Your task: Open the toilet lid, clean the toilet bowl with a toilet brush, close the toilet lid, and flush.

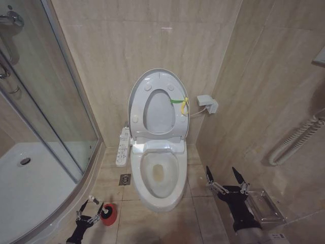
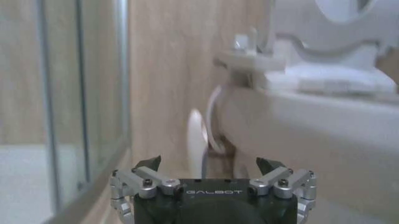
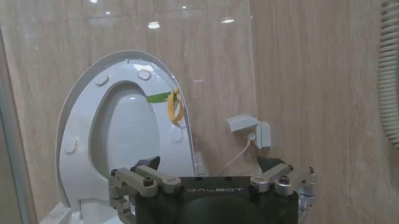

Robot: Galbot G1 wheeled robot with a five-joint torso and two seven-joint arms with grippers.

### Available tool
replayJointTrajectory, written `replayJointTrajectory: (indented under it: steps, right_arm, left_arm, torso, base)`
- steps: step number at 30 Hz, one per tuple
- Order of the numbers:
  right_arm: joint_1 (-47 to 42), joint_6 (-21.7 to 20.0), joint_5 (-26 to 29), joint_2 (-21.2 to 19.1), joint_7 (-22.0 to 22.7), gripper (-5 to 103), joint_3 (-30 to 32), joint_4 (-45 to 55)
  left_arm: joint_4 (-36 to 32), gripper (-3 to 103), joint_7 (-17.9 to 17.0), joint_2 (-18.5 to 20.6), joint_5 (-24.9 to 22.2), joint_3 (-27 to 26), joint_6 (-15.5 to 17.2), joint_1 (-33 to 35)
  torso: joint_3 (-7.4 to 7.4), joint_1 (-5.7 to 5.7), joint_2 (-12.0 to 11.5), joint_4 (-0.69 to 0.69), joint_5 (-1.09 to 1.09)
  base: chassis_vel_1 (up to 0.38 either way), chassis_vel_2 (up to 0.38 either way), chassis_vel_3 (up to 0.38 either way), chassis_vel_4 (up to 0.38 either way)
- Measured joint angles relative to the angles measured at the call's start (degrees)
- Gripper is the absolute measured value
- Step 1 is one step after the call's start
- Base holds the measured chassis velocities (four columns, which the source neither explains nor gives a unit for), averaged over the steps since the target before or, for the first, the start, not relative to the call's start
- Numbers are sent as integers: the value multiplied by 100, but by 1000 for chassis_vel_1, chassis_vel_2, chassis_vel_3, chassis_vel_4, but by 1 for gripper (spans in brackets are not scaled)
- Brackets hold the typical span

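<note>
Lid: toilet lid (image 1: 152, 84) standing upright w/ seat.
L gripper (image 1: 90, 209): jaws gaping, empty, hovering beside toilet brush (image 1: 107, 213).
R gripper (image 1: 227, 177): jaws gaping, empty, waiting right of toilet bowl (image 1: 175, 178).

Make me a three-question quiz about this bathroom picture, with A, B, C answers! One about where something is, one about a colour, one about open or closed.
1. Where is the red thing?
A. on the floor by the left gripper
B. inside the toilet bowl
C. on the wall

2. What colour is the strap on the toilet lid?
A. blue
B. yellow-green
C. black

3. How is the toilet lid?
A. shut
B. taken off
C. raised

Answers:
1 A: the red thing sits on the tiles left of the bowl, next to that gripper.
2 B: it shows yellow-green at the lid's edge.
3 C: the lid stands upright against the wall.
</note>
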Motion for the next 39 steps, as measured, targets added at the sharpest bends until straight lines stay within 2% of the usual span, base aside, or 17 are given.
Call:
replayJointTrajectory:
  steps: [1,2,11,13,15,16,18,19,22,23,26,27,29,31,32,36,39]
  right_arm:
    - [0,0,0,-1,-1,100,0,0]
    - [0,0,0,-1,-1,100,0,0]
    - [0,0,0,0,0,100,0,0]
    - [0,0,0,0,-2,100,0,0]
    - [0,0,0,-1,-1,100,0,0]
    - [0,0,0,-1,-1,100,0,0]
    - [0,0,0,0,1,100,0,0]
    - [0,0,0,0,1,100,0,0]
    - [0,0,0,0,-1,100,0,0]
    - [0,0,0,0,-1,100,0,0]
    - [0,0,0,0,0,100,0,0]
    - [0,0,0,0,0,100,0,0]
    - [0,0,0,-2,-1,100,0,0]
    - [0,0,0,0,0,100,0,0]
    - [0,0,0,0,0,100,0,0]
    - [0,0,0,0,-1,100,0,0]
    - [0,0,0,0,-1,100,0,0]
  left_arm:
    - [-275,100,-122,-31,-45,-20,2,153]
    - [-275,100,-122,-31,-45,-20,2,153]
    - [-2095,100,-652,-281,230,-273,9,1151]
    - [-2701,100,-1001,-304,257,-288,18,1468]
    - [-3614,100,-1480,-306,254,-275,297,1875]
    - [-3614,100,-1480,-306,254,-275,297,1875]
    - [-4643,100,-2106,-279,349,-233,827,2278]
    - [-4643,100,-2106,-279,349,-233,827,2278]
    - [-5979,100,-2774,-296,675,-118,1558,2581]
    - [-5979,100,-2774,-296,675,-118,1558,2581]
    - [-6917,100,-3284,-348,819,94,2322,2932]
    - [-6917,100,-3284,-348,819,94,2322,2932]
    - [-7536,100,-3571,-357,885,224,2975,3248]
    - [-8035,100,-3664,-339,883,305,3404,3458]
    - [-8035,100,-3664,-339,883,305,3404,3458]
    - [-8744,100,-3758,-261,1155,333,4057,3757]
    - [-9015,100,-3871,-253,1423,305,4314,3930]
  torso:
    - [0,0,0,0,1]
    - [0,0,0,0,1]
    - [0,-1,1,-1,0]
    - [0,-1,1,0,0]
    - [-1,-1,1,-1,1]
    - [-1,-1,1,-1,1]
    - [0,-1,1,1,2]
    - [0,-1,1,1,2]
    - [0,-1,1,-3,2]
    - [0,-1,1,-3,2]
    - [0,0,1,-3,0]
    - [0,0,1,-3,0]
    - [0,0,1,1,1]
    - [0,0,1,0,2]
    - [0,0,1,0,2]
    - [0,0,1,-2,1]
    - [0,0,1,-2,1]
  base:
    - [0,0,0,0]
    - [0,0,0,0]
    - [0,0,0,0]
    - [0,0,0,0]
    - [0,0,0,0]
    - [0,0,0,0]
    - [0,0,0,0]
    - [0,0,0,0]
    - [0,0,0,0]
    - [0,0,0,0]
    - [0,0,0,0]
    - [0,0,0,0]
    - [0,0,0,0]
    - [0,0,0,0]
    - [0,0,0,0]
    - [0,0,0,0]
    - [0,0,0,0]
